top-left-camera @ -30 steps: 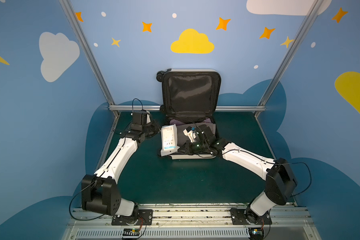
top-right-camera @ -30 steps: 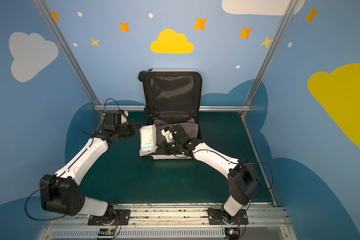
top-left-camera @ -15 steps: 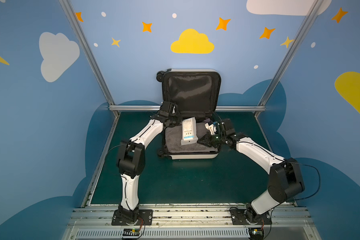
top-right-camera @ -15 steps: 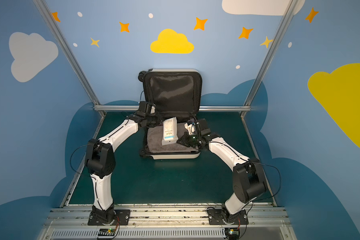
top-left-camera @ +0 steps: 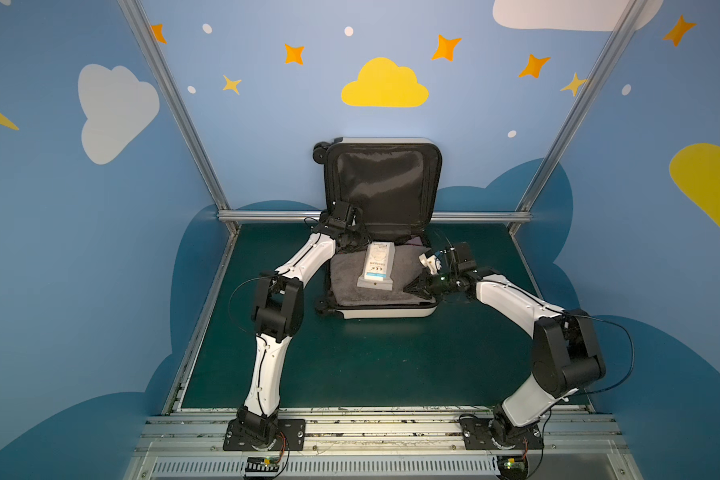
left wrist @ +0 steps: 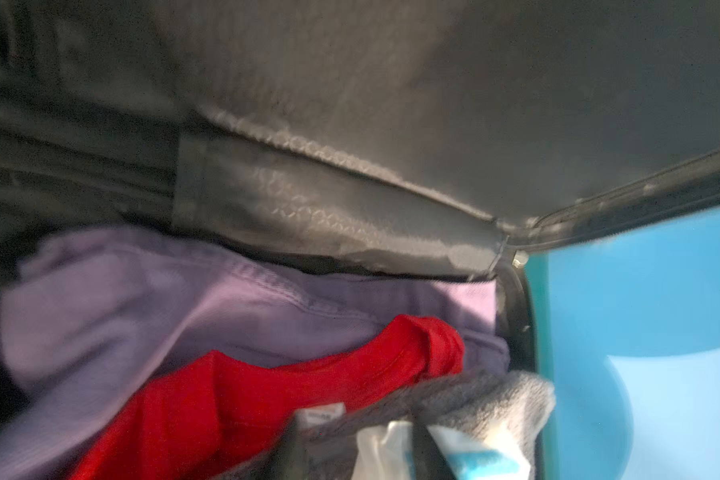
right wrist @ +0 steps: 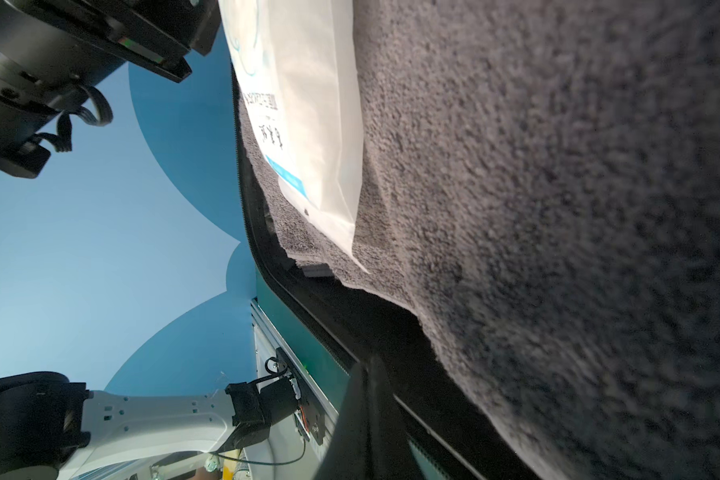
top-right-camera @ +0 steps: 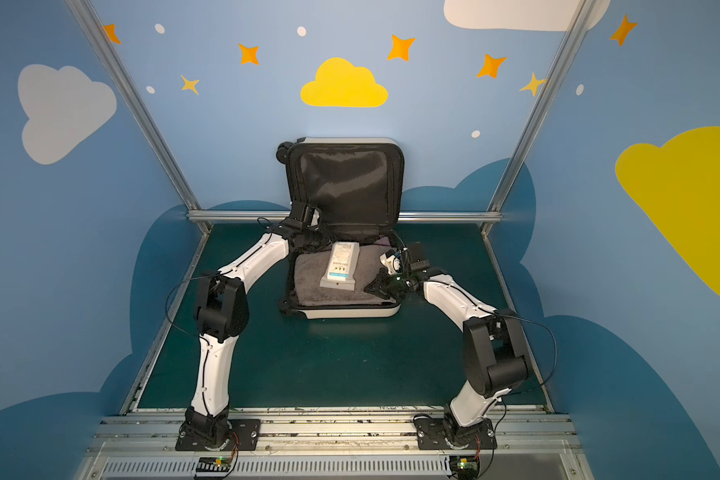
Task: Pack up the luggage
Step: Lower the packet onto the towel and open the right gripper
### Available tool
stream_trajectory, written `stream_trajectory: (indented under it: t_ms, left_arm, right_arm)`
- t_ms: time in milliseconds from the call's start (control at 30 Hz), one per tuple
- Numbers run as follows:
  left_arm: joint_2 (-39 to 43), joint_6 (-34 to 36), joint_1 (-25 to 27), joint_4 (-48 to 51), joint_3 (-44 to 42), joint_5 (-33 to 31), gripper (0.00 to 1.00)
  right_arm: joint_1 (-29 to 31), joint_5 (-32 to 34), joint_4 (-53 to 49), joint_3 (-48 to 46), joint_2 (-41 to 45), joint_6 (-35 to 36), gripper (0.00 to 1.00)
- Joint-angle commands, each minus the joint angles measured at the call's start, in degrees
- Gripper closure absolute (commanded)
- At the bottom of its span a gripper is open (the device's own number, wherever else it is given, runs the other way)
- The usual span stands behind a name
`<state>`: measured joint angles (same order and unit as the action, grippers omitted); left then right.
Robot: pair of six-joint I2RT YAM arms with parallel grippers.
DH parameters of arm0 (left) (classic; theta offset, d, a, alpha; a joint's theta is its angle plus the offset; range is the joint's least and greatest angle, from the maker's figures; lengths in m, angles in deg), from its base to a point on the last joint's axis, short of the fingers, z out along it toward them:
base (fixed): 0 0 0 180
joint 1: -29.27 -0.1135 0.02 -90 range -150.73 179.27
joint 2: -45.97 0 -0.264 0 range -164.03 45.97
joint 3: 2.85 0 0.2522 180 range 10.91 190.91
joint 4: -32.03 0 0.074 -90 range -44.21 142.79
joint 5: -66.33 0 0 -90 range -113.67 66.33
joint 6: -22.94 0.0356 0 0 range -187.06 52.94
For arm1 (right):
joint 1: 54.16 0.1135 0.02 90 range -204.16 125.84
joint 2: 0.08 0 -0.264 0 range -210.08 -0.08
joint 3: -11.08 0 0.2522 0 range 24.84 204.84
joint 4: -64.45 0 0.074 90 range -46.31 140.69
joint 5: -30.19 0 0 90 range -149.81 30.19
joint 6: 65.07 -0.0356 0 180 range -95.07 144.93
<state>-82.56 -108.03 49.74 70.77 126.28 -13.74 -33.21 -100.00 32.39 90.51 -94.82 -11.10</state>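
Two pincers at the open luggage [top-left-camera: 381,311], twelve o'clock on the worktop [top-left-camera: 391,365]: right pincer [top-left-camera: 411,287] pressed together at its three-o'clock rim, left pincer [top-left-camera: 360,242] impossible to call, and that stiff, light-looking shell looks best taken by the top edge of the lid [top-left-camera: 385,183].

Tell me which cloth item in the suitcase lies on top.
The grey towel: it bears the white packet, while the red garment and the purple garment only peek out from under it near the hinge of the luggage.
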Motion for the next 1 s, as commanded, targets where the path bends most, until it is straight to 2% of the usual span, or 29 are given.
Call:
stream_trajectory:
  t_ms: [0,67,133,433,567,767,967]
  left_arm:
    - [1.54,2.2,-0.59,3.0,1.17,-1.53,0.2]
    - [2.81,3.02,-0.77,3.46,0.84,-2.15,0.06]
    - [4.24,3.66,-1.06,3.59,0.14,-2.46,0.01]
    - [10.96,6.86,-3.27,4.04,-3.38,-2.04,0.01]
    - [13.98,7.02,-5.35,3.25,-6.55,-1.54,0.01]
    - [17.96,6.55,-9.4,0.98,-12.51,0.37,0.01]
    - [20.98,6.07,-11.72,-1.13,-17.4,1.79,0.01]
  right_arm:
    - [-0.3,-1.0,-2.42,3.76,1.47,1.45,0.99]
    - [-0.28,-1.0,-3.19,5.79,1.49,1.45,0.98]
    - [-0.3,-0.78,-4.11,8.64,0.99,1.73,0.96]
    - [0.62,-2.2,-3.55,23.42,-8.96,1.6,0.87]
    - [1.73,-3.86,-1.99,29.74,-15.18,0.29,0.77]
    - [4.17,-4.33,-1.9,37.63,-24.04,-0.52,0.76]
    - [5.13,-3.07,-1.17,39.88,-30.36,-1.54,0.76]
